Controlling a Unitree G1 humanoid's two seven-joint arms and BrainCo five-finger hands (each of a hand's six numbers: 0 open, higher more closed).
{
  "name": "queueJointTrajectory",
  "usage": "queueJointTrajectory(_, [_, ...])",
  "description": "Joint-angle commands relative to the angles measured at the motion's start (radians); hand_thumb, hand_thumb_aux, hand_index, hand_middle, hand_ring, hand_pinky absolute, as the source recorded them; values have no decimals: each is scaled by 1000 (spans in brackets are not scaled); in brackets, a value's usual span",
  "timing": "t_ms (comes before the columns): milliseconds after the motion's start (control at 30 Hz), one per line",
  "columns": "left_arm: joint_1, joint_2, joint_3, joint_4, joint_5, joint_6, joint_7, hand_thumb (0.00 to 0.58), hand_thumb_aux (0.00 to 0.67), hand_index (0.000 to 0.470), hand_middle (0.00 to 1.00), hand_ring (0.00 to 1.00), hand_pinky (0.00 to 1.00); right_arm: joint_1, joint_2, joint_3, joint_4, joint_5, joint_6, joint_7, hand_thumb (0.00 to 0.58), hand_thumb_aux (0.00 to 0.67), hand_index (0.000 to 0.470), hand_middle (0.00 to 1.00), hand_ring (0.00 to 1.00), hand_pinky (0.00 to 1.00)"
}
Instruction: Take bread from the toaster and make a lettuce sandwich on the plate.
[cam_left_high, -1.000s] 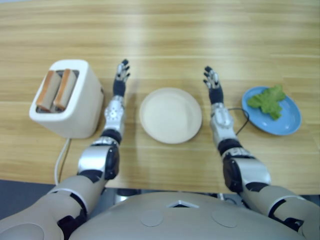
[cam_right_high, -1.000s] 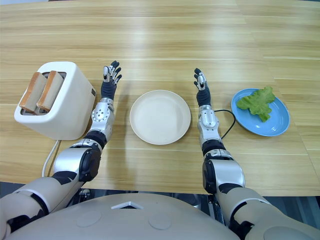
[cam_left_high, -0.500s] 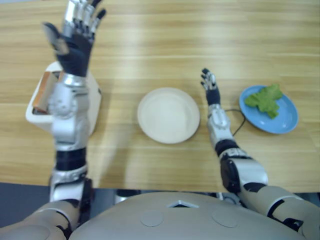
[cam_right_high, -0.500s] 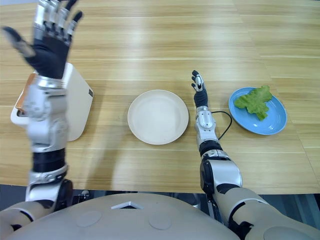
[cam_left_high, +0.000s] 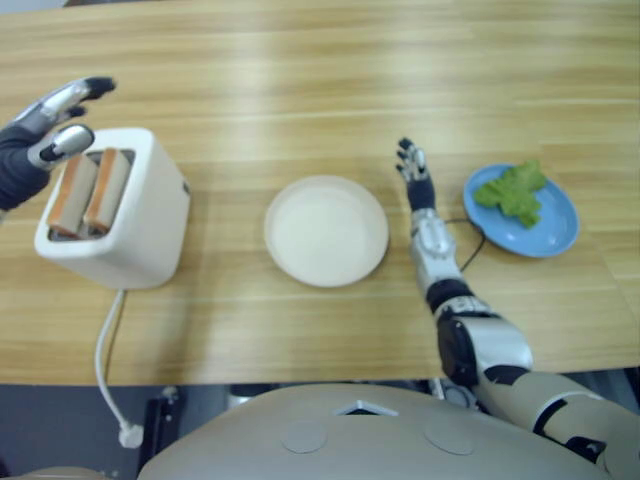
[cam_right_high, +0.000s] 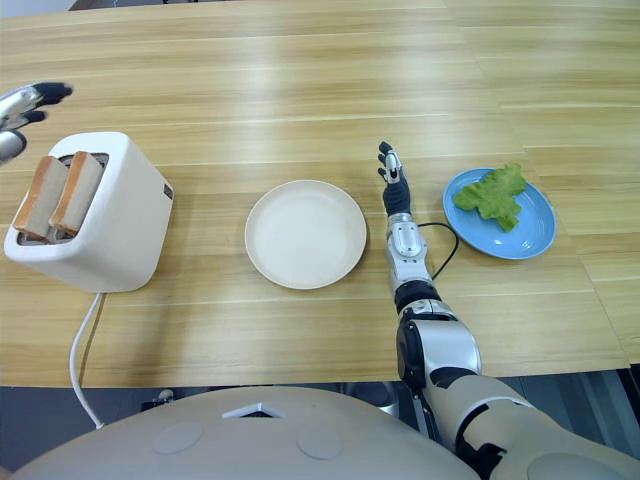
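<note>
A white toaster stands at the left of the wooden table with two slices of bread upright in its slots. My left hand hovers just left of and above the slots, fingers spread, holding nothing. An empty cream plate lies at the middle. A lettuce leaf rests on a blue plate at the right. My right hand is held above the table between the two plates, fingers straight.
The toaster's white cord runs off the table's front edge. A thin black cable loops beside my right forearm, near the blue plate. The far half of the table is bare wood.
My left arm rose higher and swung left, ending above and left of the toaster's slots. The right hand stayed put. The camera shifted a little.
</note>
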Motion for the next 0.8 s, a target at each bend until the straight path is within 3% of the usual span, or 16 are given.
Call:
queueJointTrajectory(33, [53, 67, 56, 134, 259, -57, 37, 0, 0, 0, 0, 0, 0, 15, 3, 3, 16, 1, 21, -2, 0, 0, 0, 0, 0, 0])
queueJointTrajectory(333, [90, 145, -42, 414, 608, -94, 156, 0, 0, 0, 0, 0, 0, 18, 4, -7, 14, 11, 26, -7, 0, 0, 0, 0, 0, 0])
queueJointTrajectory(800, [-38, 141, -282, 605, 690, -123, 198, 0, 0, 0, 0, 0, 0, 42, -6, -16, 18, 19, 32, -5, 0, 0, 0, 0, 0, 0])
